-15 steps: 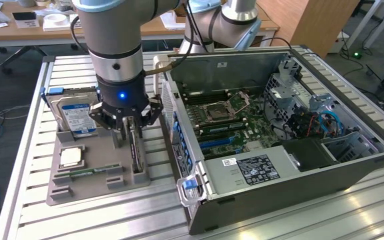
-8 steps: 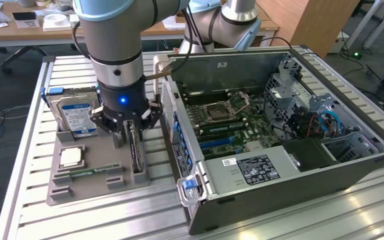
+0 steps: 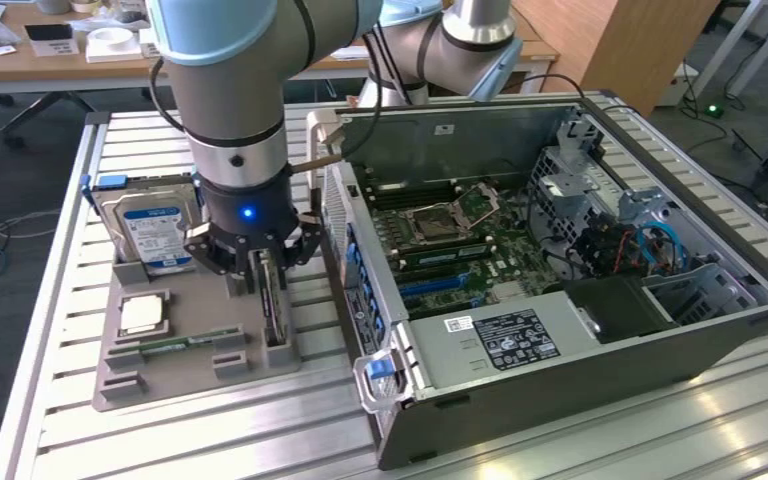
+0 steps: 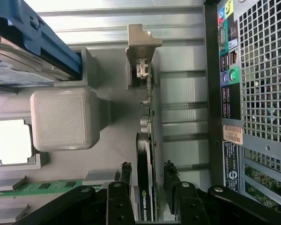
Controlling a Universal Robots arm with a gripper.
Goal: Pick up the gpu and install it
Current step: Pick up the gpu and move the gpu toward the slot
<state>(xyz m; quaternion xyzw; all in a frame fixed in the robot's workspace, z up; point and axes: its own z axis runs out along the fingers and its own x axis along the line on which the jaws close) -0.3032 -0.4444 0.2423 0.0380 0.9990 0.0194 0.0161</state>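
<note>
The gpu (image 4: pixel 147 117), stood on edge in the grey fixture tray (image 3: pixel 184 378), is straddled by the hand (image 4: pixel 148 169), its fingers held apart on either side.

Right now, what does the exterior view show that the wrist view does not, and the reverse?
Exterior view: the motherboard inside the open computer case, and the arm. Wrist view: the orange sticker on the case's rear. Both: the gpu standing on edge, open fingers on either side, the hard drive, the processor.
</note>
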